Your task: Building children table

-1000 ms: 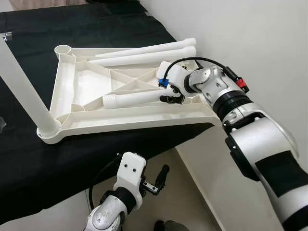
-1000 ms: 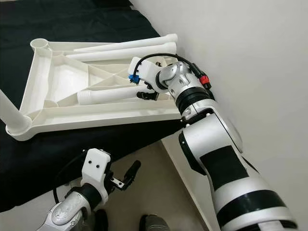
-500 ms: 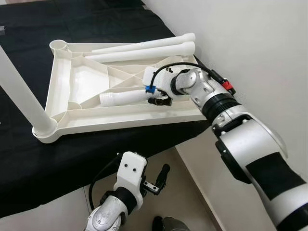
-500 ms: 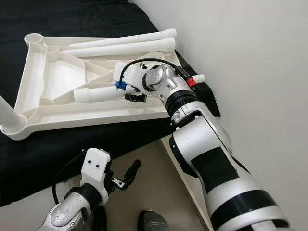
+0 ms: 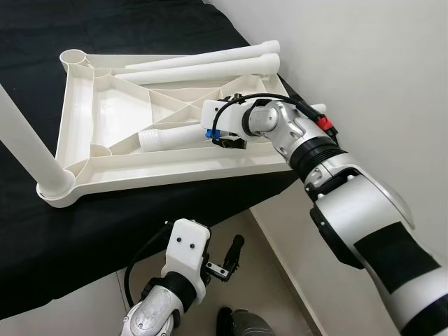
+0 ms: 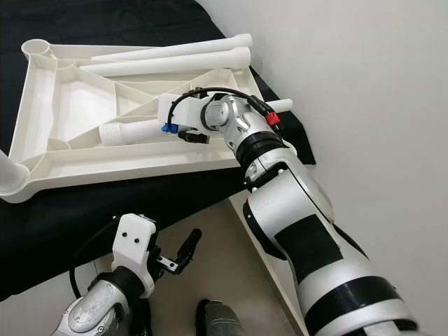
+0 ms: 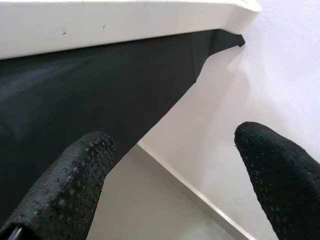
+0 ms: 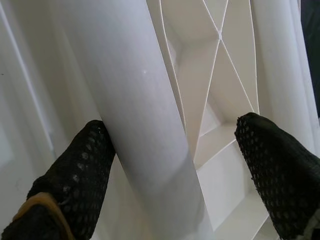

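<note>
Right gripper [image 5: 225, 140] has slid along the loose white plastic table leg [image 5: 171, 136] — fingers spread astride it, one touching, not yet clamped.

A black cloth [image 5: 126, 217] covers a broad, low surface that runs from the upper left toward the lower middle, its near edge hanging down over the side. To the right rises a plain white wall [image 5: 378, 77], evenly lit and unmarked. Below the cloth's edge lies a pale beige floor [image 6: 231, 280], and a light skirting board [image 5: 280, 259] runs along the foot of the wall.
</note>
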Robot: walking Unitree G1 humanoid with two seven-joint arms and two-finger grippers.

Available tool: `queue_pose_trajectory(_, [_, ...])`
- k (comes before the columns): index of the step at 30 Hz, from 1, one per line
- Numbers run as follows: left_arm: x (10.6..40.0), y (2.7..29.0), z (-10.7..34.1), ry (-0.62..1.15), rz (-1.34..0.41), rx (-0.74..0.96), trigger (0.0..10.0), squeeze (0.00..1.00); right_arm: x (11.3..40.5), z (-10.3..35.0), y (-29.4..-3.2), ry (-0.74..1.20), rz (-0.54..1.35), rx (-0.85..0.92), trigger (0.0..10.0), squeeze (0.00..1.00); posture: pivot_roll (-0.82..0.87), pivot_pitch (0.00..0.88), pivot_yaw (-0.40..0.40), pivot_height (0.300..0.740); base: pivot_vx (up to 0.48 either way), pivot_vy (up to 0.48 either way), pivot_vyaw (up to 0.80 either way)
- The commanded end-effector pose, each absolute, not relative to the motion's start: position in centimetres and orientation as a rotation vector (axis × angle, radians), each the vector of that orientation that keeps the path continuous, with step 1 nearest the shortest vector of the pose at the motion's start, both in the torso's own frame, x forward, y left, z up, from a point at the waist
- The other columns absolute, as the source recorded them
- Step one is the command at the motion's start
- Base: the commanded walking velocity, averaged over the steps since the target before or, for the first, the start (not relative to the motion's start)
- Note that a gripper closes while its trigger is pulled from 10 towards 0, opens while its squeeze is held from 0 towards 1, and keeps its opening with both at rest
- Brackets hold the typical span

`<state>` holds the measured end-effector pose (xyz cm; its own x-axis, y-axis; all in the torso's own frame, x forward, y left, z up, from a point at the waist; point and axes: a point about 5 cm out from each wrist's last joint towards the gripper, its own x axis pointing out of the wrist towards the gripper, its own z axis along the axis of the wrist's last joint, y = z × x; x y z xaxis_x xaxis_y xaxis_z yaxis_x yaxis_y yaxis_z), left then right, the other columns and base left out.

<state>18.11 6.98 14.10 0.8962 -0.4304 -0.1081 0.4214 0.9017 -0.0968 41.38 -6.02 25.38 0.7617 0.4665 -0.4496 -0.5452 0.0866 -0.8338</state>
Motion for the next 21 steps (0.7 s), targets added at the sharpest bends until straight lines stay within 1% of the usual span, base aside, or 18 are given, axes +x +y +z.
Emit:
queue_pose_trajectory(1, [17.0,5.8,14.0,0.157,-0.482,-0.093,10.0,0.0,41.2,24.4,-5.8,0.102,0.783,-1.318,10.0,0.0,-0.05,0.237,-0.195,0.74,0.0,0.0,0.0])
queue_pose_trajectory(5, [16.4,5.6,14.2,0.164,-0.482,-0.098,10.0,0.0,40.9,24.3,-4.8,0.103,0.827,-1.297,10.0,0.0,-0.04,0.244,-0.202,0.74,0.0,0.0,0.0])
queue_pose_trajectory(9, [16.2,5.5,14.3,0.166,-0.48,-0.103,10.0,0.0,40.8,24.2,-4.4,0.105,0.845,-1.288,10.0,0.0,-0.04,0.248,-0.205,0.74,0.0,0.0,0.0])
queue_pose_trajectory(14, [15.5,5.4,14.7,0.179,-0.456,-0.121,10.0,0.0,40.5,24.1,-3.1,0.062,0.858,-1.295,10.0,0.0,-0.05,0.279,-0.221,0.74,0.0,0.0,0.0])
queue_pose_trajectory(18, [15.3,5.3,14.8,0.181,-0.455,-0.123,10.0,0.0,40.4,24.1,-2.8,0.054,0.865,-1.284,10.0,0.0,-0.05,0.296,-0.219,0.74,0.0,0.0,0.0])
queue_pose_trajectory(19, [15.2,5.4,15.0,0.183,-0.444,-0.132,10.0,0.0,40.3,24.1,-2.3,0.026,0.87,-1.269,1.7,0.0,-0.05,0.288,-0.227,0.74,0.0,0.0,0.0])
queue_pose_trajectory(20, [15.2,5.4,15.0,0.183,-0.444,-0.132,10.0,0.0,40.3,24.1,-2.3,0.026,0.87,-1.269,1.7,0.0,-0.05,0.288,-0.227,0.74,0.0,0.0,0.0])
queue_pose_trajectory(21, [15.1,5.4,15.1,0.183,-0.442,-0.139,10.0,0.0,40.2,24.2,-2.2,0.02,0.869,-1.265,0.0,0.0,-0.05,0.288,-0.227,0.74,0.0,0.0,0.0])
